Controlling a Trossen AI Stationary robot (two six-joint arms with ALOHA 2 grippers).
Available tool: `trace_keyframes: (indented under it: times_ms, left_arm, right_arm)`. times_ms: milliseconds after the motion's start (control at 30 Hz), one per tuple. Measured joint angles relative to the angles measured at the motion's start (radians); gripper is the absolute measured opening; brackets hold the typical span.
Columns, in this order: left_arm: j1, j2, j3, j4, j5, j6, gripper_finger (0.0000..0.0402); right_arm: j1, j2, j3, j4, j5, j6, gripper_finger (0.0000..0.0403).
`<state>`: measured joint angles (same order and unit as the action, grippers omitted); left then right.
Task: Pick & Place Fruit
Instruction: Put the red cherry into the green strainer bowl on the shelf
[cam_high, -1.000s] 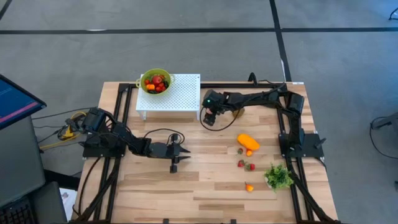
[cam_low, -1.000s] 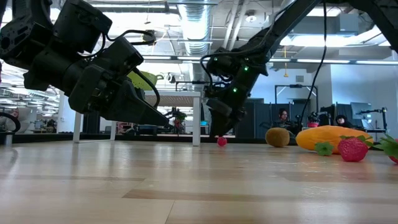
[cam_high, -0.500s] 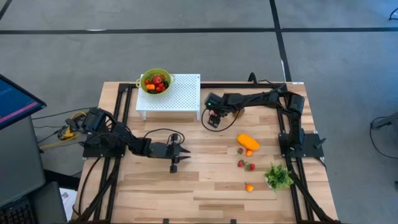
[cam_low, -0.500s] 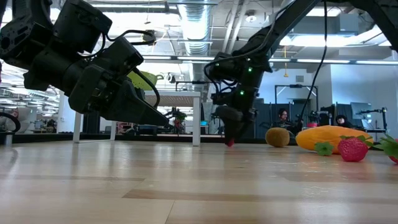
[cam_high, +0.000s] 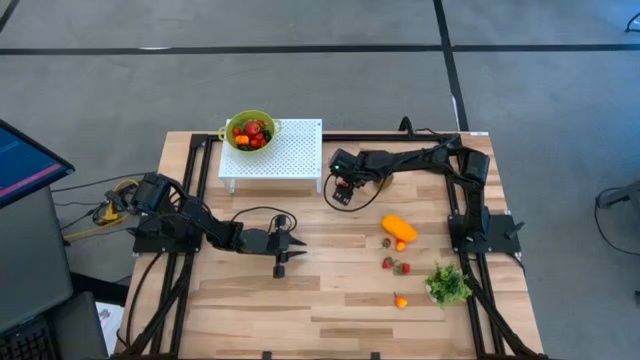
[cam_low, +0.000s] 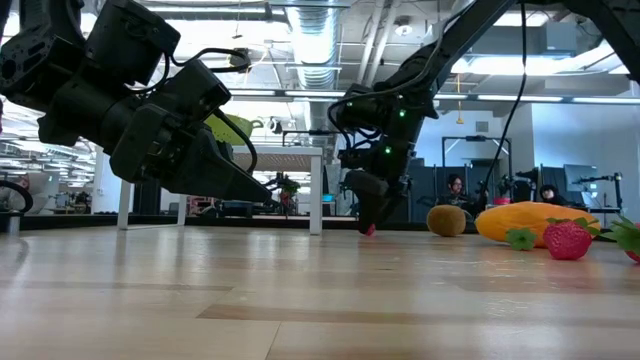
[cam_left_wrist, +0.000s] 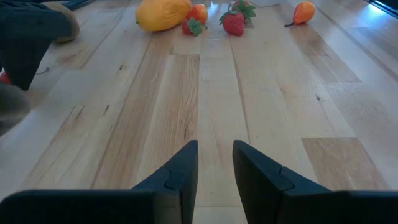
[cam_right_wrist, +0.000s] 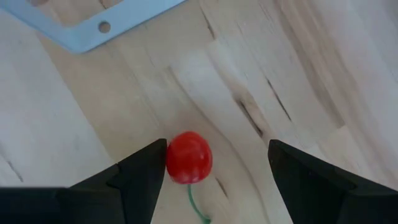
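so the right gripper (cam_right_wrist: 211, 165) is down at the table just off the corner of the white perforated stand (cam_high: 285, 150), fingers spread wide around a small red cherry (cam_right_wrist: 188, 157) with a green stem. the cherry sits on the wood between the 2 fingers, right up against 1 of them, with a clear gap to the other, so it's bracketed but not pinched. from table level you can just see a bit of red under the fingertips

left gripper (cam_left_wrist: 214, 163) is parked over bare wood in the middle-left of the table (cam_high: 330, 300), fingers only a narrow slot apart and holding nothing

rest of the fruit: the green bowl (cam_high: 249, 129) on the stand's corner already has red and orange pieces in it. the long orange fruit (cam_high: 399, 227) lies on the right side of the table, a couple of strawberries (cam_high: 400, 267) just below it, a small orange piece (cam_high: 400, 300) further down next to the leafy green bunch (cam_high: 448, 284). the brownish kiwi (cam_low: 446, 220) is near the orange fruit
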<state>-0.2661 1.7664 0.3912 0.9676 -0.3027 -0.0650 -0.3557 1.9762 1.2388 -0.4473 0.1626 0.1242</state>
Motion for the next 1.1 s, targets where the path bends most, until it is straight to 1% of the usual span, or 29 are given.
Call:
trace_keyframes:
  times_ms: [233,333,433,600,700,733,1000,1100]
  left_arm:
    - [0.0,0.0,0.0,0.0,0.0,0.0,0.0094]
    - [0.0,0.0,0.0,0.0,0.0,0.0,0.0094]
    - [0.0,0.0,0.0,0.0,0.0,0.0,0.0094]
    - [0.0,0.0,0.0,0.0,0.0,0.0,0.0094]
    - [0.0,0.0,0.0,0.0,0.0,0.0,0.0094]
    - [0.0,0.0,0.0,-0.001,0.0,0.0,0.0094]
    - [0.0,0.0,0.0,-0.001,0.0,0.0,0.0094]
    - [0.0,0.0,0.0,-0.001,0.0,0.0,0.0094]
  right_arm:
    - [0.0,0.0,0.0,-0.001,-0.004,-0.003,0.0274]
    - [0.0,0.0,0.0,-0.002,-0.005,-0.003,0.026]
    - [0.0,0.009,0.0,-0.001,-0.022,-0.003,0.0228]
    - [-0.013,0.009,0.0,-0.008,-0.088,-0.003,0.0143]
    - [-0.014,0.009,0.0,-0.008,-0.091,-0.003,0.0089]
    - [-0.015,0.008,0.0,-0.008,-0.091,-0.003,0.0081]
    - [-0.018,0.008,0.0,-0.007,-0.092,-0.003,0.0083]
    - [-0.018,0.008,0.0,-0.008,-0.092,-0.003,0.0099]
